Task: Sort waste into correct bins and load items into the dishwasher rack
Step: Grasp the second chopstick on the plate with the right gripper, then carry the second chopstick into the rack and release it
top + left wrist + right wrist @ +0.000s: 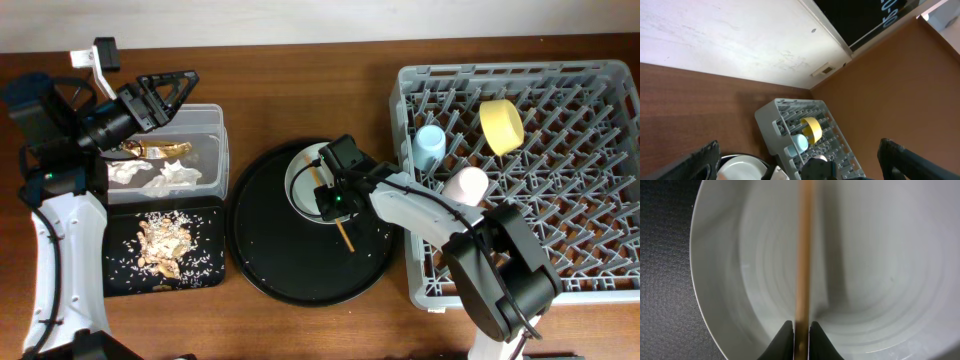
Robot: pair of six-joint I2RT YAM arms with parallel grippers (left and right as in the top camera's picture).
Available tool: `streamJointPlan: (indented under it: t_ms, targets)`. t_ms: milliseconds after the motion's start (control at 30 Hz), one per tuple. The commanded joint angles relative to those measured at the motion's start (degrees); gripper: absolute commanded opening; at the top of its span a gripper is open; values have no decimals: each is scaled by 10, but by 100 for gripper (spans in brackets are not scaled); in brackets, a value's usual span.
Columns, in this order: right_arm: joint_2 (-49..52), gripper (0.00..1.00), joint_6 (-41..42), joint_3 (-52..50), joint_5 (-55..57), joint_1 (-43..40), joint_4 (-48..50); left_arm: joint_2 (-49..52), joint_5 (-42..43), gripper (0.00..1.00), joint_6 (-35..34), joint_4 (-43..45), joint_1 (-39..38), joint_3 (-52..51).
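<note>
- Two fingertips of the right gripper (801,335) are pinching together on the chopsticks (805,255), which are lying across the plate (880,280) on the round black tray (260,250); the wood is sitting centred between them, probably for a straight lift.
- Left gripper (170,95) is hovering above the clear tub (212,150), jaws spread wide and holding nothing, seemingly parked out of the way.
- Yellow bowl (502,125), blue cup (430,145) and pink cup (466,185) are sitting in the rack (600,200), so the chopsticks seem next.

The chopstick (804,255) pinched in the right claw (801,330) is blurred and runs off the top edge ahead of the tips; one stick or two cannot be told. The plate (880,260) under the claw is cropped ahead, behind and right. Overhead, the claw hides much of it.
</note>
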Motion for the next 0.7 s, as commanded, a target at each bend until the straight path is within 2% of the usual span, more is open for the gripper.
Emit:
streamJointPlan:
  t_ms: [0,333,500,667]
  targets:
    - [8,11,1,-3,3,3,0,-1,1,99,1,1,2,2]
    - [-9,9,1,37,3,2,-16,-1,1,99,1,1,2,2]
    - [-47,4,1,108,3,-8,-129,-1,1,99,1,1,2,2]
    - [-97,4,-4,198,4,-43,-306,-1,1,99,1,1,2,2]
